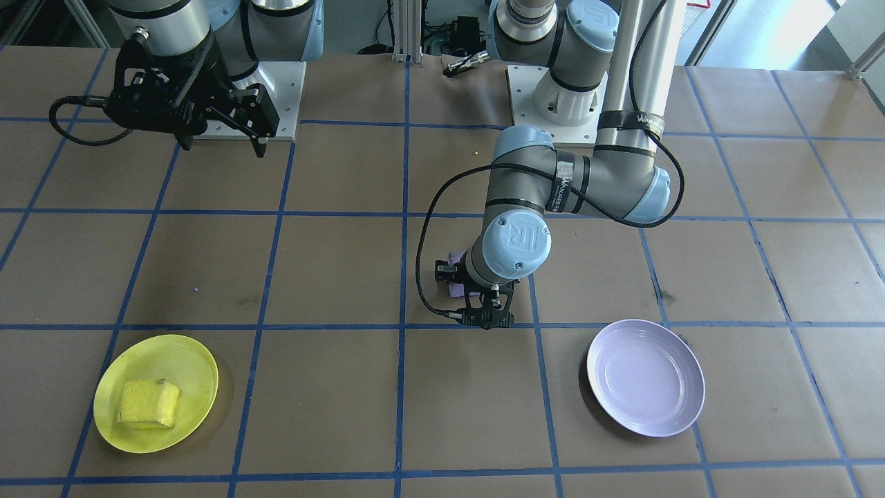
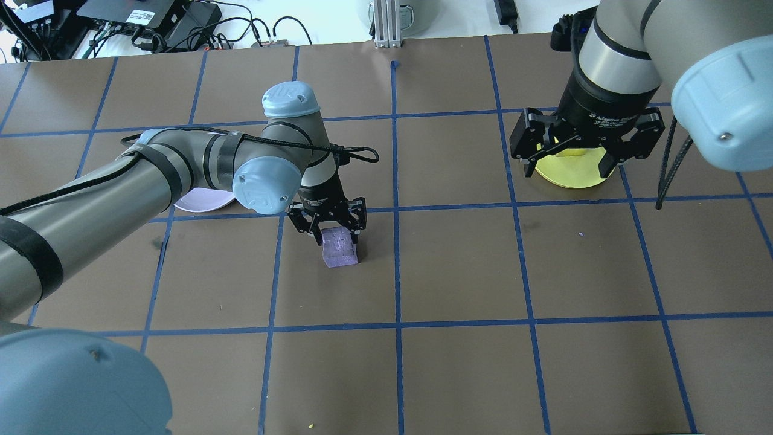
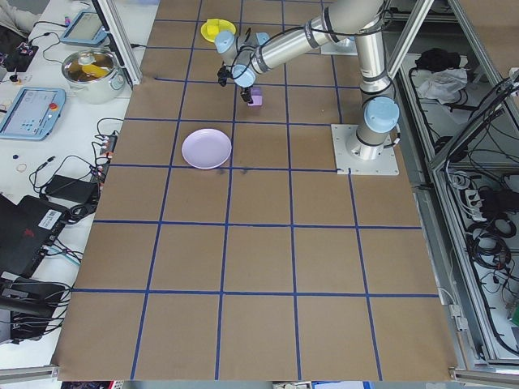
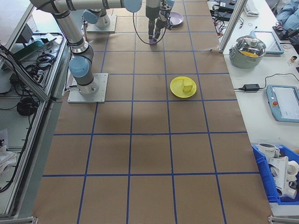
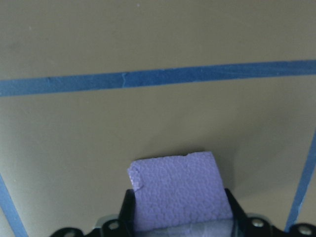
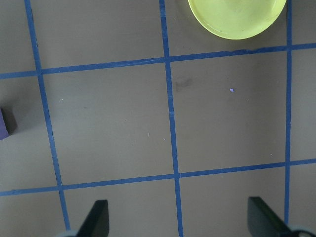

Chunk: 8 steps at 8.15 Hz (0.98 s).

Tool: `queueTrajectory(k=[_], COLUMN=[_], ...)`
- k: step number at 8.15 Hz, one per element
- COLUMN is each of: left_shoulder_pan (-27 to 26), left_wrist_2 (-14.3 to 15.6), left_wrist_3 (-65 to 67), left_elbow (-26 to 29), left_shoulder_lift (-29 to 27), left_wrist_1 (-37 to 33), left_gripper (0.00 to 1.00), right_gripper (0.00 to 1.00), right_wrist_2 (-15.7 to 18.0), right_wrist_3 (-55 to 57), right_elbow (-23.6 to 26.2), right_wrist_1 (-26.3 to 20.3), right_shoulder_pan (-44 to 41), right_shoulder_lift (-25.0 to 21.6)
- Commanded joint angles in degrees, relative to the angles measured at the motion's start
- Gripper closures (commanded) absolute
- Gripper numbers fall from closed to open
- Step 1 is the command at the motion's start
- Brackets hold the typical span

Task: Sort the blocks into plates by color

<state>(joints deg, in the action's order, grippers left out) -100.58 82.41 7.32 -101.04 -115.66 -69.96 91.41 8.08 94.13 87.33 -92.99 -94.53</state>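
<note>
The yellow plate (image 1: 156, 393) holds the yellow block (image 1: 148, 404), which lies a little off the plate's middle. The lavender plate (image 1: 646, 377) holds nothing. The purple block (image 2: 339, 246) rests on the brown papered bench (image 1: 332, 387), well apart from the lavender plate and on the side of it toward the yellow plate. The left pincer (image 2: 328, 231) is down at the purple block, its fingers (image 5: 129, 210) set against two opposite sides, pinching it. The right pincer (image 1: 243, 119) hangs above the bench, well apart from the yellow plate, with its fingers (image 6: 97, 219) spread wide and nothing between them.
</note>
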Motion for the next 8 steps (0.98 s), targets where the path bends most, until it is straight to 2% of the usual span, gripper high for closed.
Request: queueTrajectory(k=[1, 2, 3, 4, 5, 7, 8], left_shoulder_pan=[0.12, 0.56, 1.34, 3.79, 8.25, 15.65, 18.46], left_wrist_2=[0.81, 0.82, 2.3, 7.01, 7.58, 8.99, 8.91], left_wrist_3=[-0.2, -0.9, -1.43, -2.91, -5.97, -14.5, -16.18], left_elbow=[0.67, 0.76, 1.54, 3.73, 6.18, 8.4, 8.58], left_shoulder_lift=[2.8, 4.9, 7.97, 10.7, 11.94, 10.13, 8.72], left_wrist_1=[-0.79, -3.32, -7.7, -9.31, -11.24, -8.38, -3.66], left_gripper=[1.0, 1.0, 1.0, 1.0, 1.0, 1.0, 1.0], right_gripper=[0.0, 0.0, 0.0, 0.0, 0.0, 0.0, 0.0], right_wrist_2=[0.0, 0.0, 0.0, 0.0, 0.08, 0.09, 0.09], right_wrist_3=[0.01, 0.01, 0.01, 0.01, 0.01, -0.08, -0.08], right_elbow=[0.17, 0.17, 0.17, 0.17, 0.26, 0.26, 0.35], right_wrist_1=[0.04, 0.04, 0.04, 0.04, 0.04, 0.12, 0.12], right_shoulder_pan=[0.0, 0.0, 0.0, 0.0, 0.0, 0.0, 0.0], right_shoulder_lift=[-0.04, -0.04, -0.04, 0.04, 0.13, 0.22, 0.31])
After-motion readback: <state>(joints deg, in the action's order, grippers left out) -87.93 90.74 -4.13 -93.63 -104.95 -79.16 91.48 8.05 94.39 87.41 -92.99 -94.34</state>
